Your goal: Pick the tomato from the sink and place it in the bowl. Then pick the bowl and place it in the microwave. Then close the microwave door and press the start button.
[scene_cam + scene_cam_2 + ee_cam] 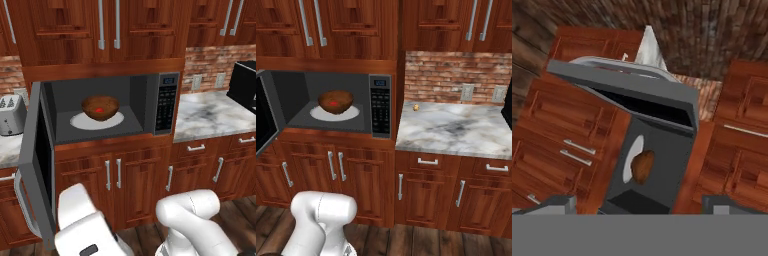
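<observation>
— How do the jaws stand?
— Spread wide and holding nothing; the gripper looks at the microwave from a rolled angle.
— And the microwave door?
— Swung open to the left.
— The bowl?
— On the white turntable inside, with the tomato in it.

Even, flat rendered light; hand view perhaps slightly blurred.

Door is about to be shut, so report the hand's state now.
Hand: open and empty, its two fingertips spread wide apart, aimed at the open microwave with the bowl inside.
</observation>
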Robot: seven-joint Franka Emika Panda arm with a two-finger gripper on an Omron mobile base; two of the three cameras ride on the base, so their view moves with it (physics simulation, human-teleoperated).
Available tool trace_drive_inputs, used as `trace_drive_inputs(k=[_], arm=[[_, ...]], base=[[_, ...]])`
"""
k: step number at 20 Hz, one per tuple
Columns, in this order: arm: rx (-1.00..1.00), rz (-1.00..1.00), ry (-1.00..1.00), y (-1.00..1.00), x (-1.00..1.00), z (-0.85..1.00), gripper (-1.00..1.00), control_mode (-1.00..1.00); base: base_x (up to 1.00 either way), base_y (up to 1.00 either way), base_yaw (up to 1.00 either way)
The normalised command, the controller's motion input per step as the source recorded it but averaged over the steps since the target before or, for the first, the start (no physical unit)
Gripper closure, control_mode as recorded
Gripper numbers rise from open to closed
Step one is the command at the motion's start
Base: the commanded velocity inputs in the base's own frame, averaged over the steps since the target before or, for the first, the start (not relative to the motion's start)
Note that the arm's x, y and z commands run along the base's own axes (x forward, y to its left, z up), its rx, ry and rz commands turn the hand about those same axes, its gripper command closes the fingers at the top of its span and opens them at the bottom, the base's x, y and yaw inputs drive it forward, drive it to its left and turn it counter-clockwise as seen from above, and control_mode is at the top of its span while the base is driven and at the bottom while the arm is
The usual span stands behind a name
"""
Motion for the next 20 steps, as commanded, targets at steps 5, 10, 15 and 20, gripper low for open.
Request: trace_drive_inputs(k=[5,10,15,20], arm=[[0.00,-0.13,0.00,0.44,0.51,-0.53,-1.00,-1.00],[0.00,-0.12,0.00,0.44,0.60,-0.51,-1.00,-1.00],[0.00,-0.10,0.00,0.45,0.46,-0.50,-1.00,-1.00],[0.00,-0.04,0.00,0.53,0.15,-0.36,-1.00,-1.00]], base=[[0.00,0.00,0.00],[0.00,0.00,0.00],[0.00,0.00,0.00],[0.00,0.00,0.00]])
